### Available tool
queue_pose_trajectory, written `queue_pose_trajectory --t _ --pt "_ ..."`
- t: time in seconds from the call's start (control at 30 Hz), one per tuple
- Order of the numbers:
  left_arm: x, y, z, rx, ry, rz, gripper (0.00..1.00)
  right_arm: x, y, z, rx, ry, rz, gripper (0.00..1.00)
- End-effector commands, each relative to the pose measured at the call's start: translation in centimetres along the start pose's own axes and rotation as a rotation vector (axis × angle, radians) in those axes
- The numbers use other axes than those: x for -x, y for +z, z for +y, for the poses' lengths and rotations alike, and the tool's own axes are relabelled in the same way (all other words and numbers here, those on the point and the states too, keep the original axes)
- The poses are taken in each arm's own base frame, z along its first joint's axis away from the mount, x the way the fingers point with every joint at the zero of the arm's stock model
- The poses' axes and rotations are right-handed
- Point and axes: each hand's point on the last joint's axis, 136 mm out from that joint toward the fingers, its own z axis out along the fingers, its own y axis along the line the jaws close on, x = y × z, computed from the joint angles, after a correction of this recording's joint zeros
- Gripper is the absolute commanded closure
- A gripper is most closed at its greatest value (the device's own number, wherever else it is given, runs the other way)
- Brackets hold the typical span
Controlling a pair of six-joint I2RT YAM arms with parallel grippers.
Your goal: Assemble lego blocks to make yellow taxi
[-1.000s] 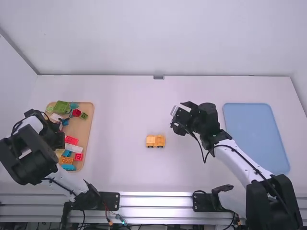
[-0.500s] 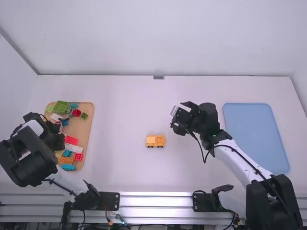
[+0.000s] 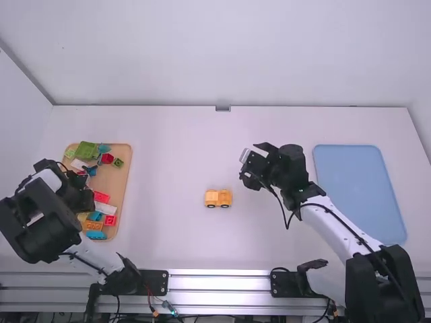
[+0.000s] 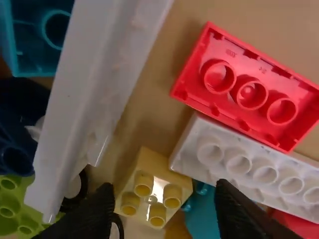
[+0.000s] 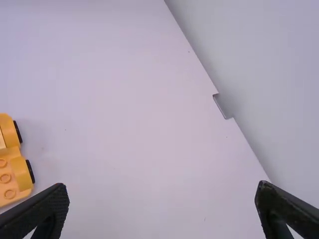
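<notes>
And here's the left claw (image 4: 163,190), nosed down over the wooden tray (image 3: 119,180), fingers well parted, nothing gripped. The pale yellow block (image 4: 145,167) sits in the gap ahead of its fingertips, studs showing; that framing looks deliberate, a taxi-coloured piece lined up for a squeeze. Whether the fingers are low enough to bite, I can't tell.

Tight quarters, though! A long white piece (image 4: 92,94) slants past one finger, the teal block (image 4: 203,219) crowds the other, and the white block (image 4: 234,158) lies just beyond, up against the red block (image 4: 241,92). Closing could nudge those neighbours, so a straight lift seems wisest.

Over to the right claw (image 5: 162,188): spread wide, holding nothing, off to the base's side. The wheeled yellow base (image 3: 217,198) stands on the table (image 3: 178,235) between both claws, well apart from the tray's edge, probably parked there so either can reach it. Plenty of room around it for stacking; the next move, I'd judge, is gripping that yellow block.
</notes>
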Motion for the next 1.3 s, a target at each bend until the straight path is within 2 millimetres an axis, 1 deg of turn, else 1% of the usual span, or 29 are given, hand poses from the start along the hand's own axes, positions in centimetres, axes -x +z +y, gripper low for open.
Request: queue_pose_trajectory --t 0.0,0.03,0.13,0.27,0.43,0.5,0.57,0.6,0.7,0.77,0.87,0.93,1.0,1.07,1.1,1.17,1.27 --pt "0.2 -0.2 0.2 -0.009 -0.006 -0.008 0.55 1.2 -0.4 -1.1 -0.026 -0.009 -0.027 0.01" --pt "0.0 -0.2 0.1 -0.015 0.007 -0.003 0.56 1.2 -0.4 -1.1 -0.027 -0.008 -0.026 0.01" --pt "-0.2 -0.1 0.0 -0.019 0.024 0.003 0.53 1.2 -0.4 -1.1 -0.027 -0.009 -0.027 0.01" --pt "-0.2 -0.1 0.0 -0.018 0.033 0.007 0.53 1.3 -0.4 -1.2 -0.029 -0.01 -0.029 0.01" --pt "-0.7 0.1 0.4 0.009 0.031 0.026 0.54 1.3 -0.4 -1.2 -0.031 -0.011 -0.031 0.01" --pt "-0.8 0.3 1.0 0.048 -0.002 0.031 0.53 1.3 -0.4 -1.2 -0.032 -0.01 -0.029 0.01" --pt "-1.2 0.5 1.7 0.096 -0.041 0.05 0.56 1.3 -0.4 -1.2 -0.031 -0.01 -0.03 0.01" --pt "-1.3 0.7 1.3 0.078 -0.035 0.045 0.57 1.3 -0.4 -1.2 -0.031 -0.01 -0.029 0.01" --pt "-0.9 0.9 0.5 0.035 -0.002 0.019 0.55 1.3 -0.4 -1.2 -0.032 -0.011 -0.03 0.01" --pt "-0.9 0.9 0.5 0.034 -0.011 0.019 0.54 1.3 -0.4 -1.2 -0.032 -0.011 -0.03 0.01" --pt "-0.8 0.9 0.4 0.028 -0.012 0.015 0.49 1.3 -0.4 -1.2 -0.032 -0.01 -0.03 0.01" --pt "-1.0 0.9 0.6 0.041 -0.036 0.022 0.48 1.3 -0.4 -1.2 -0.032 -0.01 -0.03 0.01" --pt "-1.6 0.8 1.8 0.108 -0.129 0.055 0.51 1.3 -0.4 -1.2 -0.032 -0.011 -0.03 0.01" --pt "-2.1 0.8 2.1 0.115 -0.165 0.067 0.54 1.3 -0.4 -1.2 -0.032 -0.011 -0.03 0.01" --pt "-2.1 0.8 1.8 0.089 -0.157 0.06 0.55 1.3 -0.4 -1.2 -0.031 -0.01 -0.03 0.01" --pt "-1.6 0.9 1.2 0.041 -0.109 0.029 0.6 1.3 -0.4 -1.2 -0.032 -0.011 -0.03 0.01" --pt "-1.7 1.0 1.3 0.026 -0.137 0.022 0.58 1.3 -0.4 -1.2 -0.031 -0.011 -0.031 0.01"
